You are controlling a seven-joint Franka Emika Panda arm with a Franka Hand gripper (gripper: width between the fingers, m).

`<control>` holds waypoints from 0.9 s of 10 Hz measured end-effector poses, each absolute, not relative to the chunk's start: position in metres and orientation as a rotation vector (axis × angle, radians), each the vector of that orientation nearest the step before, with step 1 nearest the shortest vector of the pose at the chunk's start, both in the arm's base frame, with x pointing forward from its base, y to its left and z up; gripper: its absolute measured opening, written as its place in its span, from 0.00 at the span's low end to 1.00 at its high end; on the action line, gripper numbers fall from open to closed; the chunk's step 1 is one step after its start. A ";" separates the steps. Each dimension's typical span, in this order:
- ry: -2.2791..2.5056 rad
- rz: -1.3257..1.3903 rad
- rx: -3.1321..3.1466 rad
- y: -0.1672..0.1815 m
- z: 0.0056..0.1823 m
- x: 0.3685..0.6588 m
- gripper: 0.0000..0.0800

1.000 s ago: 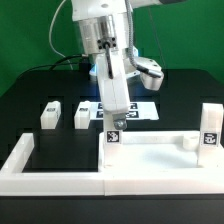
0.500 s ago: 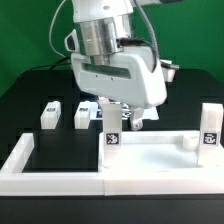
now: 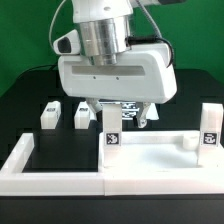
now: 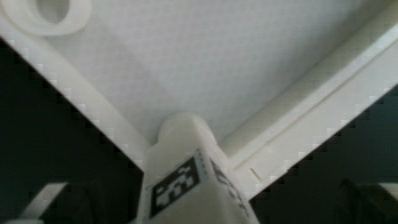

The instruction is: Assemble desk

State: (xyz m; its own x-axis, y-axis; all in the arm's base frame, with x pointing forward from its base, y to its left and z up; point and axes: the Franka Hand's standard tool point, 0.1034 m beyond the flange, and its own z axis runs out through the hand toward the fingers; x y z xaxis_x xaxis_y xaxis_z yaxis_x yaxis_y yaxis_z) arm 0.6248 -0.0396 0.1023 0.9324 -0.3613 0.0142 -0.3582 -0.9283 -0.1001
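The desk panel lies flat at the front, white and rimmed. One tagged leg stands upright in its corner at the exterior view's left, and a second leg stands at the right corner. My gripper hangs just above and behind the left leg, its wide side toward the camera. In the wrist view the leg rises between my fingers, with dark gaps on both sides, so the gripper is open. A round corner socket shows on the panel.
Two loose tagged legs lie on the black table at the exterior view's left. The marker board lies behind my gripper. A long low white border wall runs along the front and left.
My hand has turned about its vertical axis over the left leg, from narrow side to wide side facing the camera. The leg and panel have not moved.
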 end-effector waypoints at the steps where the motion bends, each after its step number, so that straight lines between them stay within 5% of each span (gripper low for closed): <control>1: 0.382 -0.046 -3.042 -0.036 0.104 0.627 0.81; 2: 0.362 -0.047 -3.049 -0.034 0.104 0.627 0.81; 4: 0.401 -0.045 -3.045 -0.036 0.103 0.627 0.49; 5: 0.420 -0.044 -3.042 -0.037 0.103 0.626 0.49; 6: 0.539 -0.038 -3.029 -0.041 0.102 0.626 0.38; 9: 0.950 -0.023 -2.920 -0.041 0.102 0.625 0.37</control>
